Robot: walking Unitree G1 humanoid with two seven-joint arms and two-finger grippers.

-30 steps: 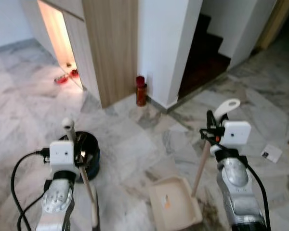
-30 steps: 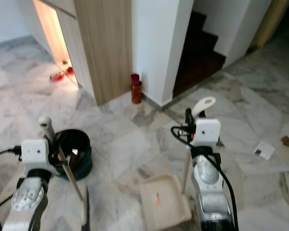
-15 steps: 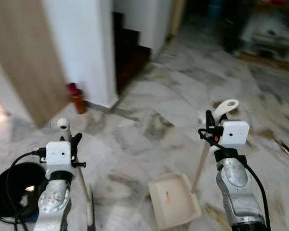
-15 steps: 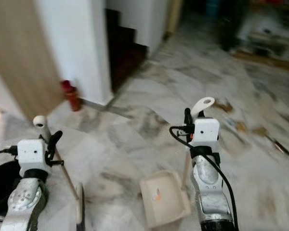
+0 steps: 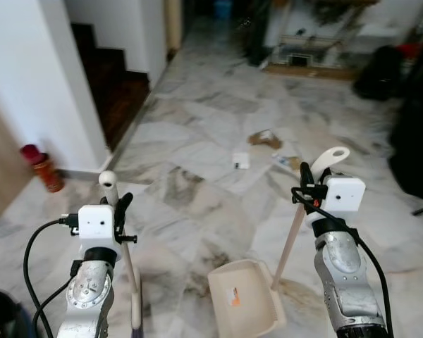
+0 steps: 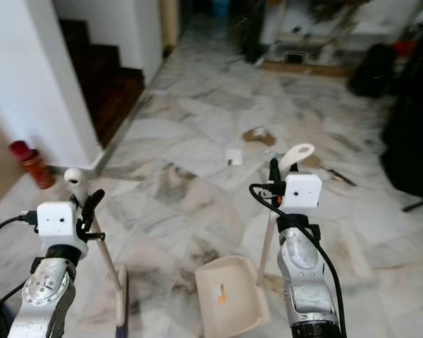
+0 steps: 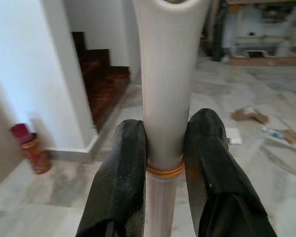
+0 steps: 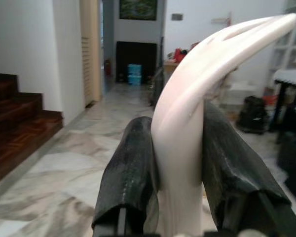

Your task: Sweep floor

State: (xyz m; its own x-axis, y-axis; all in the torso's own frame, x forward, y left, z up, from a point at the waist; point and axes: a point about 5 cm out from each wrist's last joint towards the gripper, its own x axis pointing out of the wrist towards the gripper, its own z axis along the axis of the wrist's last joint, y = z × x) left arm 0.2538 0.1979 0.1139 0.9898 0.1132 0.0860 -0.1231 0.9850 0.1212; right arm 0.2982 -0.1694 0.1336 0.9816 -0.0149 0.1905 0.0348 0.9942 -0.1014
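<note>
left gripper [image 6: 90, 209] clamps broom handle [image 6: 99, 236] | right gripper [image 6: 273, 173] clamps dustpan [image 6: 228, 295] handle | litter [image 6: 256, 136] ahead

Grey-veined white marble floor [image 5: 197, 141], cream dustpan [image 5: 245, 298] with an orange mark, pale cream broom handle [image 7: 165, 98] ringed orange, black fingers [image 7: 119, 182], dark red-brown stairs [image 5: 116, 77], red bottle [image 5: 41, 167] far left.

A home hallway. Marble floor [image 5: 218, 141], dark wooden stairs [image 5: 116, 84] beside a white wall [image 5: 56, 77], and a framed picture [image 8: 138, 9] show it.
</note>
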